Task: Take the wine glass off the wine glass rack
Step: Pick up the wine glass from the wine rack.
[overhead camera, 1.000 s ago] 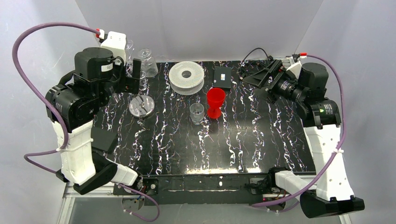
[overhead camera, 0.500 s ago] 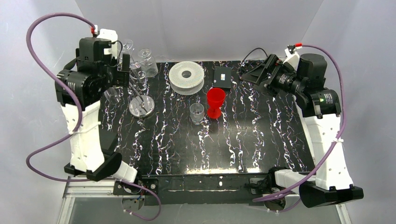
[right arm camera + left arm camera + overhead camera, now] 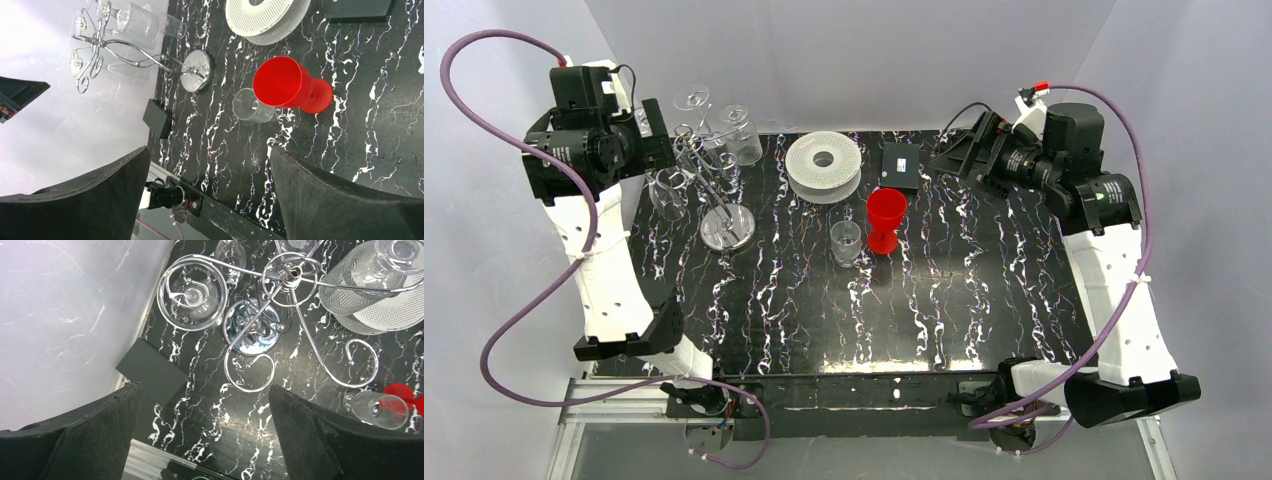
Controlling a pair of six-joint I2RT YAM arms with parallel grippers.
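Wine glass rack (image 3: 292, 274) stands at the counter's far-left corner on its chrome disc, wire arms curled so glasses hang bowl-down by the foot. Left gripper (image 3: 204, 390) hovers above it, jaws spread wide, empty, probably lining up a descent; right gripper (image 3: 209, 150) by the far-right corner, also spread, empty. Wine glass (image 3: 192, 292): clear, stemmed, hung nearest the left edge

Near half of the table (image 3: 924, 320) open — rack (image 3: 727, 229), spool (image 3: 804, 165), red goblet (image 3: 886, 212) crowd the back.
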